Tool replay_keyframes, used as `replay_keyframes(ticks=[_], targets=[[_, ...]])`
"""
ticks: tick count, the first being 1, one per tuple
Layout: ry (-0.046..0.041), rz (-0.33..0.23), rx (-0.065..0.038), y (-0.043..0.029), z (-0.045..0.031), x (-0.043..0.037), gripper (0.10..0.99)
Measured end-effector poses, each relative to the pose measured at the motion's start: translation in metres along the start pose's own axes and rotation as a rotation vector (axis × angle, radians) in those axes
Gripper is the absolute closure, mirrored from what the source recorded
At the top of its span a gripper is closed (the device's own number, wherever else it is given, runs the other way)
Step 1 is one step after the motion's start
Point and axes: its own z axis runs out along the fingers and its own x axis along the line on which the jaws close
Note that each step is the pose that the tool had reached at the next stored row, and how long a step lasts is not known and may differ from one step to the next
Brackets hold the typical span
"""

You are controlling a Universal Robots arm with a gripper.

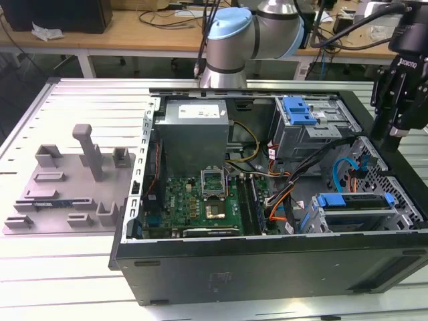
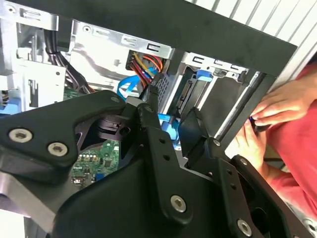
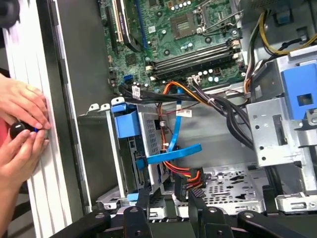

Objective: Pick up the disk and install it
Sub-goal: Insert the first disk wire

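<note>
1. Hanging above the edge of the computer case [image 1: 267,267] on the exterior view's right, the gripper [image 1: 393,130] is seen with its fingers spread, and nothing is held between them.
2. The disk [image 1: 353,200] is found inside the case, seated in the metal cage [image 1: 401,194] at the case's near corner on the exterior view's right. Its blue bracket is turned upward.
3. In the first wrist view the disk [image 3: 128,126] is shown slotted into that cage. A flat blue cable [image 3: 173,151] is draped across it inside the case.
4. The green circuit board [image 1: 200,200] is set in the middle of the case floor. A grey power box [image 1: 194,130] is fixed against the case's far wall.
5. A grey tray [image 1: 67,194] with posts is laid on the table [image 1: 67,267] outside the case, on the exterior view's left.
6. A person's hands [image 3: 22,124] are held at the outer side of the case wall. A small black object [image 3: 19,130] is pinched in them.
</note>
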Motion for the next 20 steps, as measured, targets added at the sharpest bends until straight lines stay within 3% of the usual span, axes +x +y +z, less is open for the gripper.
replay_keyframes(ticks=[3,5,12,13,14,17,19,20], targets=[[0.0229,0.0,-0.002,0.0004,0.006,-0.0042,0.643],[0.0255,-0.004,-0.004,0.0005,0.0118,-0.0069,0.643],[0.0401,-0.028,-0.004,0.0017,0.0169,-0.0153,0.643],[0.0427,-0.028,-0.004,0.002,0.0188,-0.0173,0.659],[0.0451,-0.028,-0.004,0.0022,0.0205,-0.0191,0.729],[0.049,-0.027,-0.003,0.0004,0.0252,-0.0225,0.729],[0.0502,-0.02,-0.006,-0.0028,0.0256,-0.0233,0.729],[0.0553,0.0,-0.012,-0.0034,0.026,-0.0236,0.729]])
